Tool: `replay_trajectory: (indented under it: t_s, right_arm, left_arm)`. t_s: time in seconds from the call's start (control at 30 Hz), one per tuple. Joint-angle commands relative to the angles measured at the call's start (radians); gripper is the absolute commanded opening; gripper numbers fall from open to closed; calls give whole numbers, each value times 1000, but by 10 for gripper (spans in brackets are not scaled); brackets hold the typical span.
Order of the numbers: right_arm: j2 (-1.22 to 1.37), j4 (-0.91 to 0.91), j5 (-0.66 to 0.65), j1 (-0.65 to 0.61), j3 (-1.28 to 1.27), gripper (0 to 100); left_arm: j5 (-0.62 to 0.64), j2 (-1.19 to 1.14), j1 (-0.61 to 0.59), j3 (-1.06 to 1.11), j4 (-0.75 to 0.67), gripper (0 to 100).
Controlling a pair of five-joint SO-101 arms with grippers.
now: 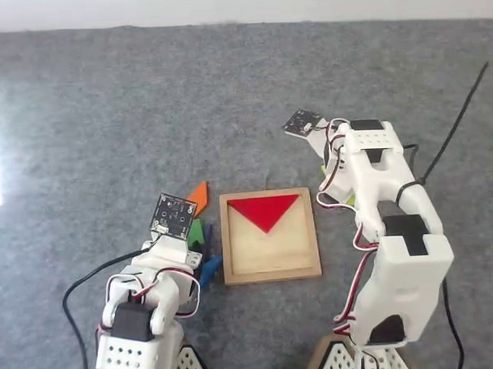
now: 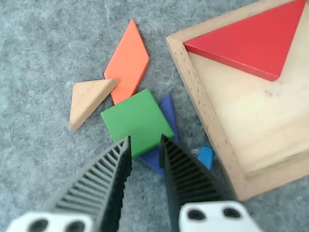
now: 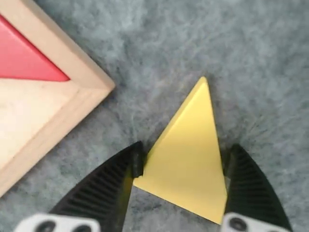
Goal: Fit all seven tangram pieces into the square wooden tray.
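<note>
Left arm (image 1: 145, 305) sits at the near left of the grey worktop (image 1: 106, 116). Left jaws: a narrow gap between them, holding nothing, tips over the near edge of the green square (image 2: 135, 121). Cannot tell whether they touch it.

Loose cluster just left of the tray:
- tan triangle (image 2: 89, 99), its tip touching the orange parallelogram (image 2: 128, 63)
- the green square lies partly on a dark blue piece (image 2: 168, 108)
- a light blue piece (image 2: 205, 155) shows right beside the tray wall

Wooden tray (image 1: 271, 274) is in the middle of the worktop. It holds one piece, the red triangle (image 1: 264, 210), long edge along the far wall, point toward the centre. The remaining floor is bare. Six pieces left, by my count.

Right arm (image 1: 394, 244) reaches down just right of the tray. Right jaws: spread wide, flanking the yellow triangle (image 3: 190, 130), which lies flat near a tray corner. One tip is at a corner of the piece. No clamp evident.

Risks, judged:
- Yellow triangle's edges taper, so closing on them could squirt the piece out or spin it.
- Green square rests on the dark blue piece, so a pinch there may drag both or tilt the square.
- Pieces are thin and flat, so jaws may skid over them.
- Either arm could nudge the tray and shift the red triangle.
</note>
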State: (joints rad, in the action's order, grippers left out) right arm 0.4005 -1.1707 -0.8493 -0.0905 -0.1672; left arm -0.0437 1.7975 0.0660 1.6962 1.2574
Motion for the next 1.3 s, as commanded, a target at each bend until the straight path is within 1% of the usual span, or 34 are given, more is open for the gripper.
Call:
replay_trajectory:
  t_s: [0.0,0.03,0.1,0.3,0.43,0.5,0.53,0.6,0.7,0.77,0.97,1.13,1.27]
  right_arm:
    - [-30,-133,-147,1,-6,270]
    - [-42,-176,-175,-15,0,282]
    - [-85,-240,-178,-41,14,303]
    - [-292,-351,-189,-30,-5,310]
    - [-406,-352,-321,-25,-140,310]
    - [-440,-306,-394,-24,-235,310]
    - [-455,-263,-411,-24,-279,310]
    - [-476,-177,-422,-16,-356,310]
    - [-489,-111,-446,-8,-402,311]
    - [-489,-96,-463,2,-402,318]
    - [-487,-15,-477,33,-402,410]
    - [-487,-12,-516,25,-407,413]
    - [-486,-12,-519,24,-414,414]
  left_arm:
    - [-2,21,2,-13,5,92]
    - [-2,21,2,-13,5,92]
    - [-2,21,2,-13,5,92]
    - [-2,21,2,-13,5,92]
    - [-2,21,2,-13,5,92]
    - [-2,21,2,-13,5,92]
    - [-2,21,2,-13,5,92]
    - [-2,21,2,-13,5,92]
    - [-2,21,2,-13,5,92]
    - [-2,21,2,-13,5,92]
    - [-2,21,2,-13,5,92]
    - [-2,21,2,-13,5,92]
    - [-2,21,2,-13,5,92]
